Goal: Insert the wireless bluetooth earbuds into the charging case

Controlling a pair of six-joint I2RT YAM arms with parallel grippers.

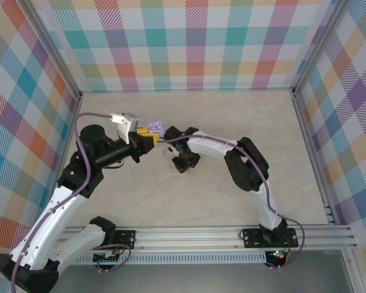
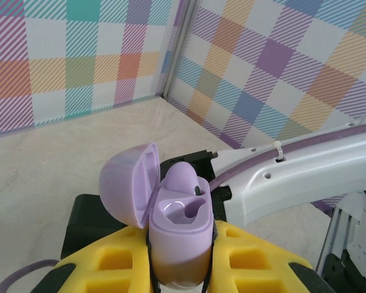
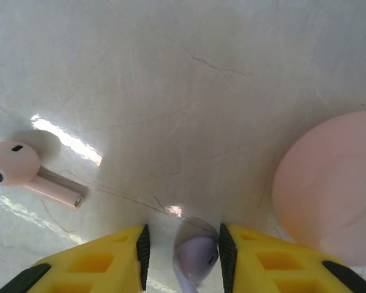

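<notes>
Left gripper (image 2: 180, 259) pinches the open charging case (image 2: 178, 235), lower centre. Seated earbud (image 2: 182, 183) is in and the second slot is empty. Right gripper (image 3: 183, 244) fingers are spread around the loose purple earbud (image 3: 196, 259), bottom centre, on the table (image 3: 189, 91). Pink earbud (image 3: 18, 168) lies at left.

A pale marbled table (image 1: 201, 122) stands between pastel plaid walls (image 1: 195, 43), an aluminium rail (image 1: 189, 235) along its near edge.

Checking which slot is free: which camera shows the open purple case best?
The left wrist view: the purple case, held in the left gripper, is close up, lid open, one purple earbud seated, the other slot empty. The top external view shows it as a small purple blob.
</notes>
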